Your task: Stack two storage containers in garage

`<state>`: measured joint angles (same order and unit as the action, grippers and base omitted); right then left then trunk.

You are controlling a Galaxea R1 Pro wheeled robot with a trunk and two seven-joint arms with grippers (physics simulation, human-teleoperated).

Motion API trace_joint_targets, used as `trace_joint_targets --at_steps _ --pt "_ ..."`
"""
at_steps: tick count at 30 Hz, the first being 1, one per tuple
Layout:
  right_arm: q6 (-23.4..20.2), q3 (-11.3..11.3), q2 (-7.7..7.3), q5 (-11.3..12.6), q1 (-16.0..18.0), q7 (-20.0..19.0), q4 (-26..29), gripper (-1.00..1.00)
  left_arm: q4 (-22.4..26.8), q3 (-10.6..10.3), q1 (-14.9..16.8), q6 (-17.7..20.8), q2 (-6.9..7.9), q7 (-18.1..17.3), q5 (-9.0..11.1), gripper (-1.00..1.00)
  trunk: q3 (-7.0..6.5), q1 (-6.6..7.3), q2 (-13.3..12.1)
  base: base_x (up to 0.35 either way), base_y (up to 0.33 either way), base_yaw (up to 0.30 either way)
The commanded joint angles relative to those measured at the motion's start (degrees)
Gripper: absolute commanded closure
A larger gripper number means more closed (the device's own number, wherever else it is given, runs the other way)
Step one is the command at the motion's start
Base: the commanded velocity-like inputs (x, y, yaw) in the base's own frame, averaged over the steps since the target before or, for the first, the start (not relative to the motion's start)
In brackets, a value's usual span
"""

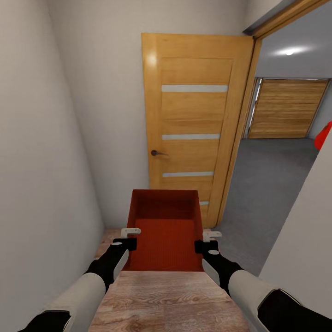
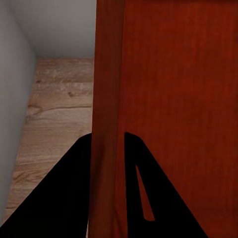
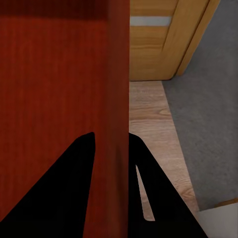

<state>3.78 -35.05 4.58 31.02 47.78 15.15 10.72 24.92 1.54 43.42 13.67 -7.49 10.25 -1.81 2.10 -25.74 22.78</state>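
One orange-red storage container [image 1: 166, 230] hangs in front of me above light wood-plank flooring, held between both arms. My left gripper [image 1: 130, 236] is shut on its left wall, and my right gripper [image 1: 206, 240] is shut on its right wall. In the left wrist view the thin red wall [image 2: 106, 124] runs between the two black fingers [image 2: 64, 198]. The right wrist view shows the opposite wall [image 3: 119, 99] pinched the same way. Through the doorway at right lies the garage with its dark grey concrete floor [image 1: 272, 184] and a slatted wooden door [image 1: 286, 108].
An open light-wood door [image 1: 193, 124] stands straight ahead, its leaf swung against the far wall. White walls [image 1: 41, 138] close in on the left and at the near right [image 1: 304, 240]. A rounded red object peeks in at far right.
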Motion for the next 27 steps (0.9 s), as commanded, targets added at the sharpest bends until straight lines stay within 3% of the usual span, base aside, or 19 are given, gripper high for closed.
trace_joint_targets --at_steps 1,6,20,27 --pt "1.69 0.61 -0.03 -0.26 0.12 -0.03 0.18 1.0 -0.5 -0.48 0.0 0.3 2.66 0.29 0.32 1.0 0.13 -0.04 0.14 0.0 0.0 0.0" --pt "1.67 0.63 -0.02 -0.26 0.12 -0.03 0.18 1.0 -0.49 -0.48 0.0 0.37 2.62 0.63 0.32 1.0 0.13 -0.04 0.14 0.0 0.0 -0.054" --pt "1.67 0.63 -0.01 -0.26 0.12 -0.03 0.18 1.0 -0.7 -0.42 0.0 0.45 2.57 0.74 0.32 1.0 0.13 -0.04 0.14 0.0 0.0 -0.202" --pt "1.67 0.61 -0.01 -0.26 0.12 -0.03 0.2 1.0 -1.07 -0.31 0.0 0.63 2.57 0.71 0.47 1.0 0.13 -0.04 0.14 0.173 0.157 -0.025"
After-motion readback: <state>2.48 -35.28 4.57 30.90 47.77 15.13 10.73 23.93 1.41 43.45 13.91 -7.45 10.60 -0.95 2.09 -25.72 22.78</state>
